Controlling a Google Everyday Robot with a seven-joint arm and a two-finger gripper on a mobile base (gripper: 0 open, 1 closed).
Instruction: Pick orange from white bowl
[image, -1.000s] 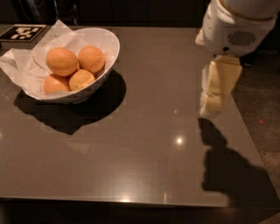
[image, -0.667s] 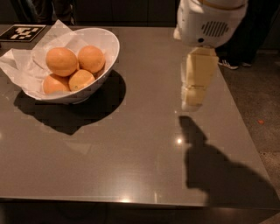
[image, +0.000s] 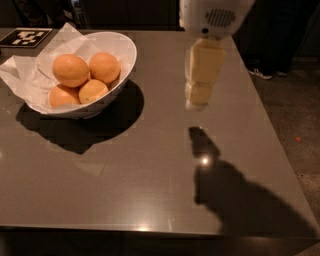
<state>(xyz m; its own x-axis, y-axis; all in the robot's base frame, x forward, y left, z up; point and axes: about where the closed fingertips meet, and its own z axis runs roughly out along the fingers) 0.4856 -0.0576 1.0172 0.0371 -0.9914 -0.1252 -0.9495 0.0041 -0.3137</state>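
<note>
A dark, glossy table filled most of the view. At its far left corner lay a black-and-white tag. Near it, crumpled white paper spread out over the left edge, and four oranges lay on it in a white bowl: two at the back and two in front, touching each other. The gripper hung above the table, right of centre. Under it a big shadow fell on the tabletop beside a small glint. To the right was speckled floor with an orange speck, and a shoe farther back.
</note>
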